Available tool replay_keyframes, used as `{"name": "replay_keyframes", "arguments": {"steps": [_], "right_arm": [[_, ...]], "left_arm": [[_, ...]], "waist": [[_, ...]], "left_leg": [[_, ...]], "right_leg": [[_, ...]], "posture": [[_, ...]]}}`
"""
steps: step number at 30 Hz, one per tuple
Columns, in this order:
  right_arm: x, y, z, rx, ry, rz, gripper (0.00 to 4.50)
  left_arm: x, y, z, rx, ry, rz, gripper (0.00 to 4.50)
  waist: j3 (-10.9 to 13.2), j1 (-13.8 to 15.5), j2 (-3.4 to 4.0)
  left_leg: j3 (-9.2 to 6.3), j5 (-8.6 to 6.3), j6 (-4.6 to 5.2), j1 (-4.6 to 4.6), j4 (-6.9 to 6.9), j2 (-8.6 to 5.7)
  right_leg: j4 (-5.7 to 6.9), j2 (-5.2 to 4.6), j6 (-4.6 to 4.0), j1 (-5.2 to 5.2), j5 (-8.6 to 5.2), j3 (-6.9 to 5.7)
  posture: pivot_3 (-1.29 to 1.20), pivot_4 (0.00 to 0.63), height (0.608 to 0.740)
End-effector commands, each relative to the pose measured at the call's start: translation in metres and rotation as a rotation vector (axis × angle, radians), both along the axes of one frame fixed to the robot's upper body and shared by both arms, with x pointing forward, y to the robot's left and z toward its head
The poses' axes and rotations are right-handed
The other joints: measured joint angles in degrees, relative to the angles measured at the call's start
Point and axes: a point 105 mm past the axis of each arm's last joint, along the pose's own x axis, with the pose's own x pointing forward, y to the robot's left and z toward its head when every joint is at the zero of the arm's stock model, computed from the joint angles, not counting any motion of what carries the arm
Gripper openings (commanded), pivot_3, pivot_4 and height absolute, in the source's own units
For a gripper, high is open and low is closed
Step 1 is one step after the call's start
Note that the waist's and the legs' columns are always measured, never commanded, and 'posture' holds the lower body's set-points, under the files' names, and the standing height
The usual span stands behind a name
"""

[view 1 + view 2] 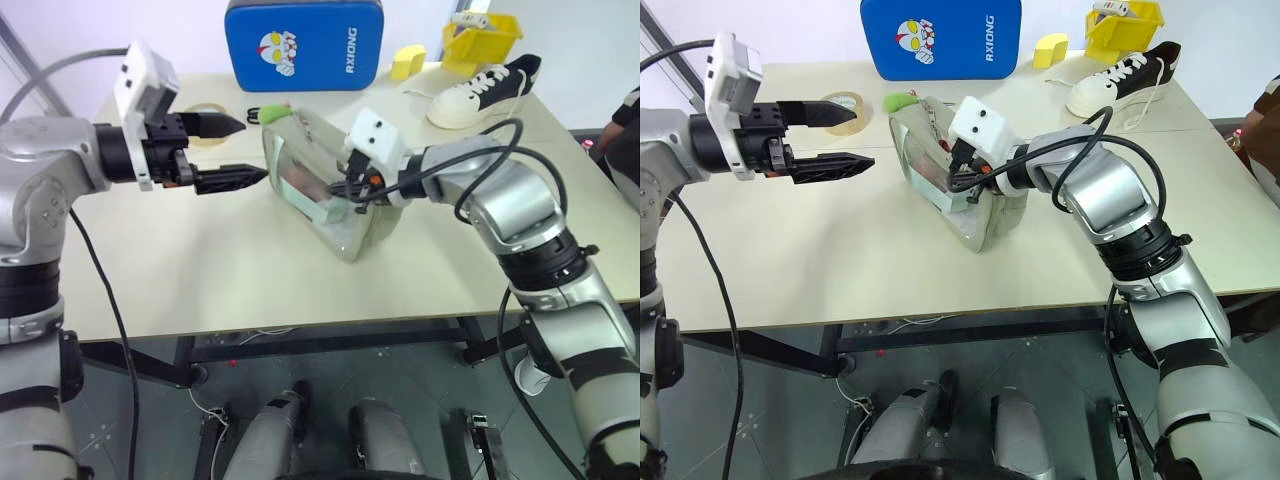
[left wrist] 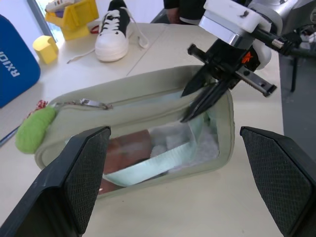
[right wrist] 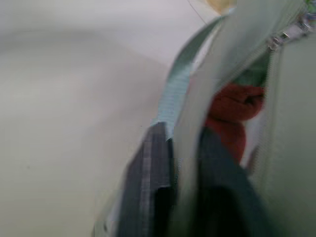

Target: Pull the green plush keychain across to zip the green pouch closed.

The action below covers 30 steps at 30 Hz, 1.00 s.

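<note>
Green pouch [image 2: 148, 106] w/ red, teal contents.

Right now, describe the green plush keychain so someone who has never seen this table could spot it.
Find the big blue padded case standing at the table's far edge. Just in front of it lies the pale green pouch, and the green plush keychain hangs off its far end by the zipper pull. It is the only fuzzy, bright lime thing there.

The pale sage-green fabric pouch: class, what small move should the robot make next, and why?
Probably bring the open left end effector onto the lime-green fuzzy plush keychain. The right end effector is shut on the pale sage-green fabric pouch at its near end, bracing it, while the keychain hangs ungripped at the far end.
</note>
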Motion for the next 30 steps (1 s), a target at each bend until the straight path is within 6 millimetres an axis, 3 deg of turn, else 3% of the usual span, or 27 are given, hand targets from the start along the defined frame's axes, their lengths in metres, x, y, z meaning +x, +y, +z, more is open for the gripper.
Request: {"name": "replay_keyframes", "arguments": {"steps": [1, 4, 9, 13, 15, 18, 22, 27, 30], "right_arm": [[0.002, 0.001, 0.032, -0.126, -0.378, 0.169, 0.03], [0.004, -0.009, 0.039, -0.13, -0.46, 0.262, 0.03], [0.018, -0.029, 0.035, -0.164, -0.572, 0.333, 0.03], [0.027, -0.04, 0.021, -0.186, -0.552, 0.337, 0.03], [0.033, -0.046, 0.01, -0.144, -0.462, 0.297, 0.03], [0.034, -0.049, 0.01, -0.093, -0.415, 0.272, 1.14], [0.031, -0.055, 0.029, -0.077, -0.431, 0.239, 3.11], [0.011, -0.045, 0.065, 0.015, -0.454, 0.23, 3.11], [0.005, -0.028, 0.071, 0.09, -0.431, 0.214, 3.11]], "left_arm": [[-0.003, 0.006, 0.014, -0.022, -0.052, 0.026, 4.5], [0.0, 0.012, 0.012, -0.021, -0.051, 0.042, 4.5], [0.002, 0.014, 0.011, -0.026, -0.049, 0.043, 4.5], [0.003, 0.014, 0.008, -0.019, -0.053, 0.042, 4.5], [0.003, 0.014, 0.008, -0.021, -0.051, 0.044, 4.5], [0.003, 0.017, 0.006, -0.021, -0.047, 0.05, 4.5], [0.003, 0.023, 0.005, -0.027, -0.038, 0.069, 4.5], [0.005, 0.045, 0.007, -0.034, -0.041, 0.156, 4.5], [0.01, 0.056, 0.008, -0.051, -0.049, 0.208, 4.5]], "waist": [[0.0, -0.03, 0.0], [0.01, -0.04, 0.0], [0.02, -0.1, -0.01], [0.02, -0.13, -0.01], [0.02, -0.11, -0.01], [0.02, 0.01, -0.01], [0.02, 0.04, -0.01], [0.04, -0.11, 0.03], [0.03, -0.16, 0.03]], "left_leg": [[0.0, 0.0, 0.0, 0.01, 0.02, 0.0], [0.02, 0.01, -0.02, 0.01, 0.04, 0.0], [0.0, 0.08, -0.11, 0.01, 0.04, 0.01], [-0.02, 0.19, -0.28, 0.03, 0.05, 0.01], [-0.04, 0.27, -0.4, 0.05, 0.04, 0.02], [-0.07, 0.27, -0.4, 0.16, 0.04, 0.03], [-0.1, 0.25, -0.39, 0.19, 0.03, 0.03], [-0.1, 0.13, -0.2, 0.15, -0.04, 0.04], [-0.09, 0.1, -0.17, 0.16, -0.06, 0.08]], "right_leg": [[0.0, 0.0, 0.0, 0.01, 0.0, 0.0], [0.0, 0.01, 0.01, 0.03, 0.01, -0.01], [0.03, 0.05, 0.03, 0.03, 0.01, -0.01], [0.05, 0.07, 0.02, 0.05, 0.01, -0.01], [0.06, 0.08, 0.02, 0.05, 0.01, -0.01], [0.07, 0.09, 0.01, 0.16, 0.01, -0.01], [0.08, 0.09, 0.0, 0.17, 0.0, -0.01], [0.11, 0.07, -0.02, 0.05, -0.01, 0.01], [0.14, 0.1, -0.04, 0.03, -0.02, 0.01]], "posture": [[0.0, 0.15, 0.74], [0.0, 0.15, 0.74], [0.0, 0.15, 0.74], [0.0, 0.15, 0.74], [0.0, 0.15, 0.74], [0.0, 0.15, 0.74], [0.0, 0.15, 0.74], [0.0, 0.15, 0.74], [0.0, 0.15, 0.74]]}}
